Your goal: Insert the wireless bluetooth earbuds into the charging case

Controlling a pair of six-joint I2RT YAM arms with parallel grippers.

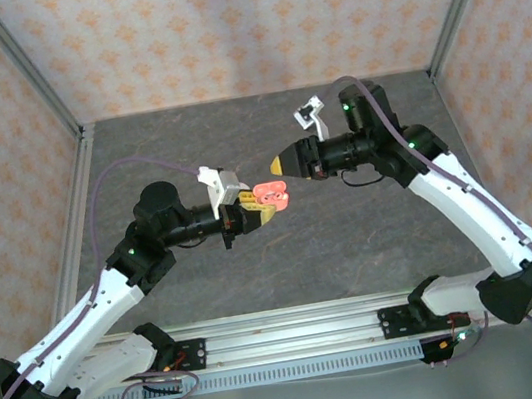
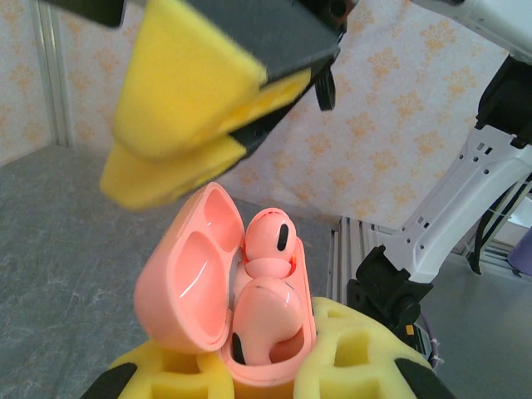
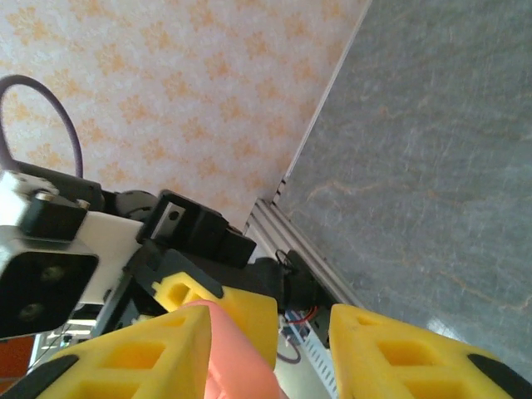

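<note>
The coral-pink charging case (image 2: 179, 283) stands with its lid swung open to the left, clamped by its base between the yellow foam fingers (image 2: 357, 349) of my left gripper (image 2: 262, 362). Two coral-pink earbuds lie in its body, one above (image 2: 270, 241) and one below (image 2: 266, 320), the lower one tilted. From the top view the case (image 1: 271, 194) hangs above the table's middle at my left gripper (image 1: 258, 211). My right gripper (image 1: 281, 166) hovers just beside it. Its jaws (image 3: 274, 341) stand apart, the case (image 3: 233, 357) beside its left finger.
The grey stone-patterned table (image 1: 353, 236) lies below both arms. An aluminium rail (image 1: 297, 331) runs along the near edge, frame posts (image 1: 22, 66) rise at the corners, and patterned walls close in the back and sides. The right arm's white link (image 2: 465, 191) stands behind the case.
</note>
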